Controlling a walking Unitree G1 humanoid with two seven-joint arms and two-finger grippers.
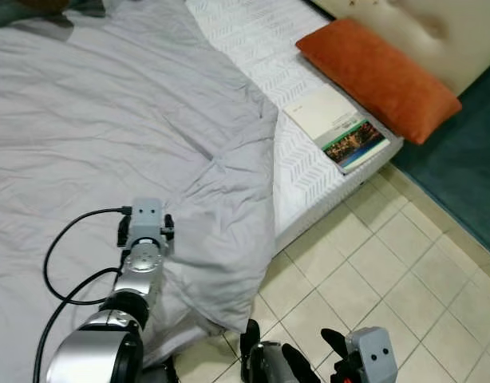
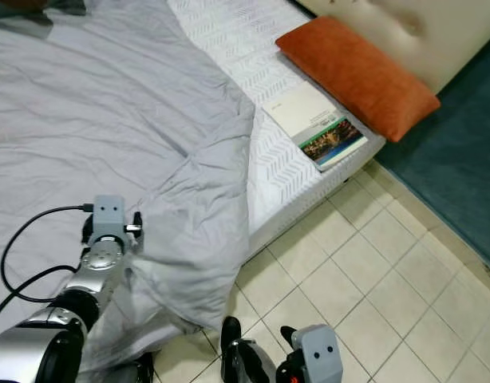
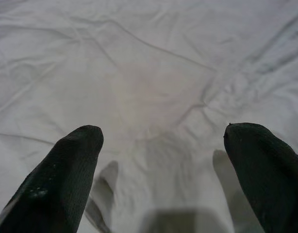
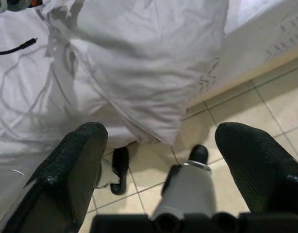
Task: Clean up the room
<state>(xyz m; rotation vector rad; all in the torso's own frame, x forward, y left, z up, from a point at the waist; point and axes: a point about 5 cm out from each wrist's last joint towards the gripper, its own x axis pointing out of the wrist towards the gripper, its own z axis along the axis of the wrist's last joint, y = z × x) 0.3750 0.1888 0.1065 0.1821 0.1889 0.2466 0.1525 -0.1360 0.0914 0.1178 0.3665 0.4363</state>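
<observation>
A grey duvet (image 1: 149,120) covers most of the bed, and its corner (image 4: 154,73) hangs over the bed's edge towards the tiled floor. An orange pillow (image 1: 377,76) lies at the head of the white mattress (image 1: 309,179), with a book (image 1: 337,128) beside it near the mattress edge. My left arm (image 1: 141,263) reaches over the duvet. In the left wrist view my left gripper (image 3: 163,133) is open just above the wrinkled fabric, holding nothing. My right gripper (image 4: 161,131) hangs low above the floor, open and empty, beside the drooping duvet corner.
Beige floor tiles (image 1: 373,263) run along the bed's right side. A teal wall stands at the far right, beside a padded beige headboard (image 1: 436,32). A dark bundle (image 1: 37,12) rests at the bed's far left. A black cable (image 1: 61,263) loops off my left wrist.
</observation>
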